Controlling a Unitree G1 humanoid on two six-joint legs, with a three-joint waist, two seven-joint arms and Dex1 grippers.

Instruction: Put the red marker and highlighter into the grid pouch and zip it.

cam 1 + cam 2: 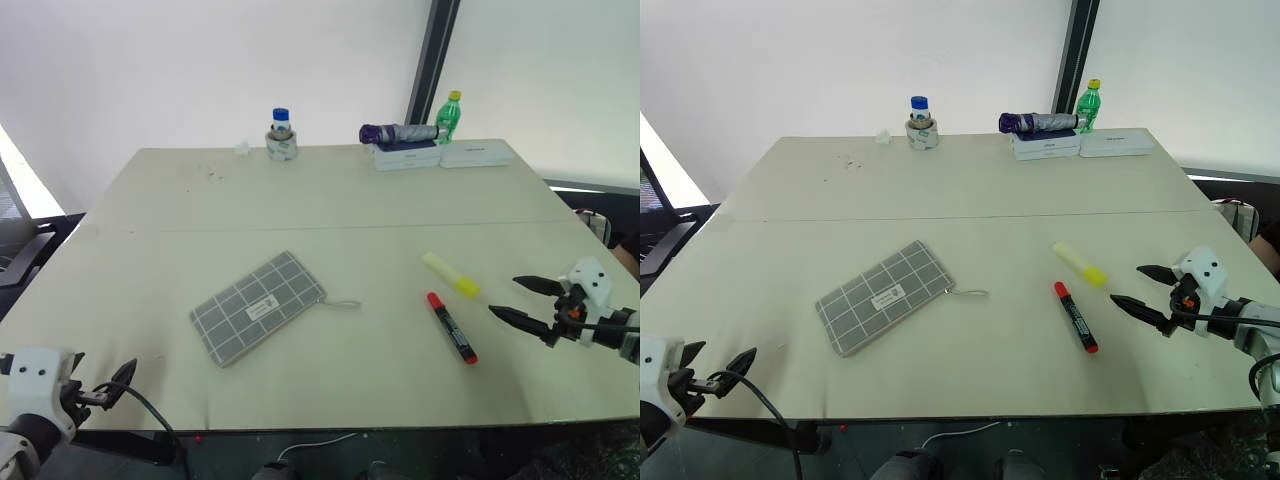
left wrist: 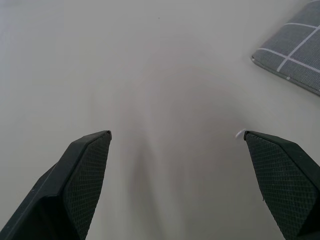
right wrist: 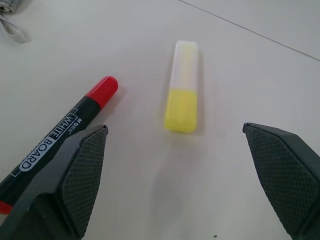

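The grid pouch (image 1: 258, 307) is seen lying flat on the pale surface (image 1: 320, 200), its cord pull trailing toward the pens; whether its zipper is open cannot be told, and nothing is seen going into it. The highlighter (image 1: 451, 274) and the red marker (image 1: 452, 327) are laid just beside each other, well apart from the pouch — both outside it. The right gripper (image 1: 518, 298) is held near them, its fingers (image 3: 75, 185) spread wide apart and empty. The left gripper (image 2: 177, 134) is held at the near edge, fingers likewise apart — a corner of the pouch is caught in its wrist view.
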